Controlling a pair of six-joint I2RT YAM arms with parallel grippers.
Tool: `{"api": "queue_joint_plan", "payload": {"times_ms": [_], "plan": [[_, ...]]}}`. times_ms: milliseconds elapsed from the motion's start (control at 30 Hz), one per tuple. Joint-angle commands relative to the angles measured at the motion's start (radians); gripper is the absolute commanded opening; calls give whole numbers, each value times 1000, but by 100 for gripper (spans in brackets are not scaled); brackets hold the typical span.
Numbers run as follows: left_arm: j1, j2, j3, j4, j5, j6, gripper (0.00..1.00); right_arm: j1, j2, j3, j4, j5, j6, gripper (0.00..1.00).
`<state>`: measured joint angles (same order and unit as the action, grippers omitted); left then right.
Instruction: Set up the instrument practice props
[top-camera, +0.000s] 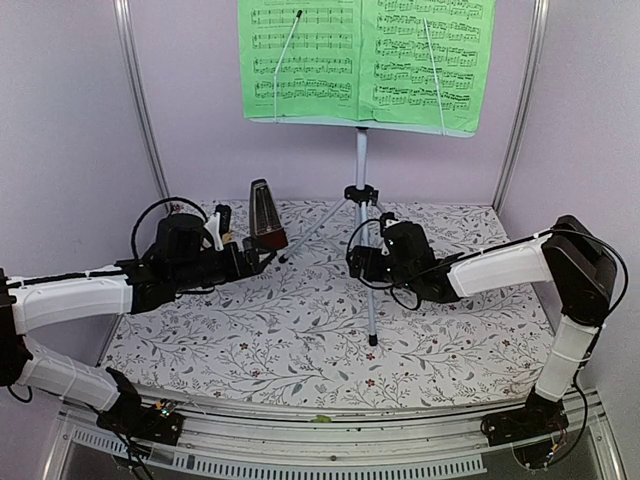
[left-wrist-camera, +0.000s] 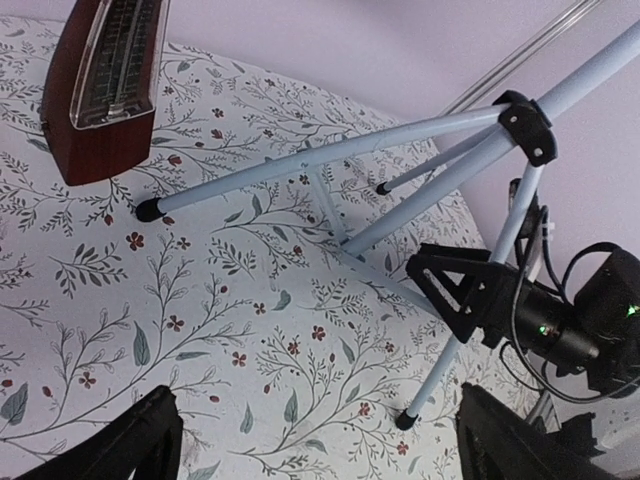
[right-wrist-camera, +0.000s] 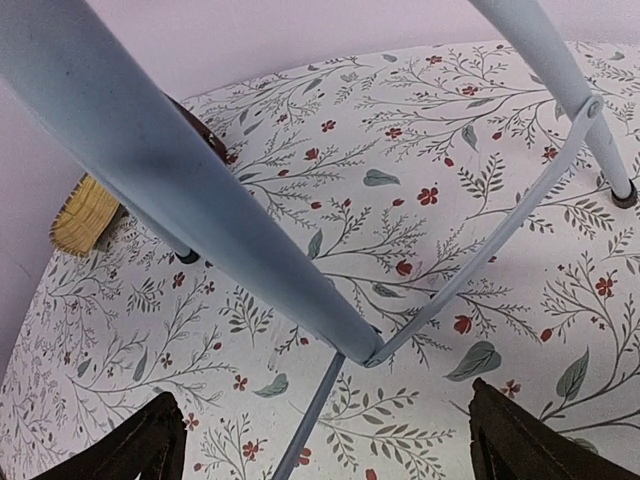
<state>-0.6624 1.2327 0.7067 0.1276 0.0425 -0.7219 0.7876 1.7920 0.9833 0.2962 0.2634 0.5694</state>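
Observation:
The pale blue music stand (top-camera: 361, 160) stands upright on its silver tripod at the back middle. The open green booklet (top-camera: 365, 60) rests on its desk and hides it. The reddish-brown metronome (top-camera: 266, 215) stands left of the tripod. My left gripper (top-camera: 262, 258) is open and empty, just in front of the metronome; the left wrist view shows the metronome (left-wrist-camera: 100, 90) and tripod legs (left-wrist-camera: 330, 155) ahead of the gripper (left-wrist-camera: 315, 450). My right gripper (top-camera: 358, 262) is open beside the front leg; in its wrist view the gripper (right-wrist-camera: 330, 450) faces the stand's tube (right-wrist-camera: 200, 200) without touching it.
A floral cloth (top-camera: 300, 330) covers the table. A tan straw mat (right-wrist-camera: 85, 215) lies beside the metronome. Metal corner posts (top-camera: 140, 100) rise at the back left and right. My right gripper also shows in the left wrist view (left-wrist-camera: 480, 295).

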Motion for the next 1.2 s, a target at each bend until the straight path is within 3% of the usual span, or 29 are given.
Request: {"api": "queue_joint_plan", "payload": {"times_ms": [0,333,600,933,1167], "plan": [[28,-28,-13,-21,8,18,96,-36,64,67,-32,82,38,99],[79,-4,29,-55,-29,18,96,-67,135,159,-31,89,31,99],[120,130,220,-128,-191,46,96,-77,133,190,-11,20,-18,99],[165,418,520,-171,-393,78,96,-76,-46,95,-4,-109,-65,99],[173,652,778,-243,-445,95,96,-70,-246,-54,14,-117,-64,99]]}}
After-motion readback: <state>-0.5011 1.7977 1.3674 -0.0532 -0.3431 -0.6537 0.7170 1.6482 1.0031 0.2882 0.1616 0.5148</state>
